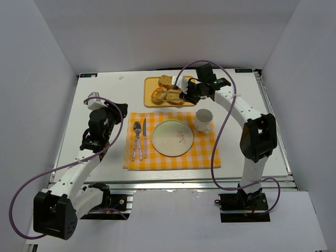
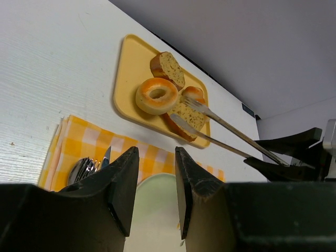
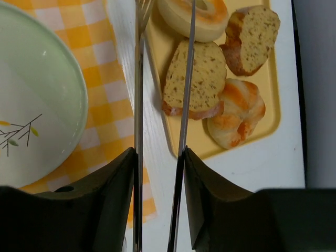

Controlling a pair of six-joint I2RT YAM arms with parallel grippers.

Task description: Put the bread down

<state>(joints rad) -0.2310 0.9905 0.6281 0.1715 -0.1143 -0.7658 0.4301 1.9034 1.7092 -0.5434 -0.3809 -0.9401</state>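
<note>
**Four pieces of bread, none on the plate yet**

All four pieces lie on the yellow tray at the far side of the table: a bagel, two slices and a roll. My right gripper is clamped on the tongs, whose arms stand spread with their tips over the bagel and the nearer slice. They pinch nothing that I can see. My left gripper hangs just left of the checked placemat near the cutlery, fingers a little apart and holding nothing. The green plate is bare. I judge the task barely begun: the grasp, the carry and the set-down are all left to do
</note>
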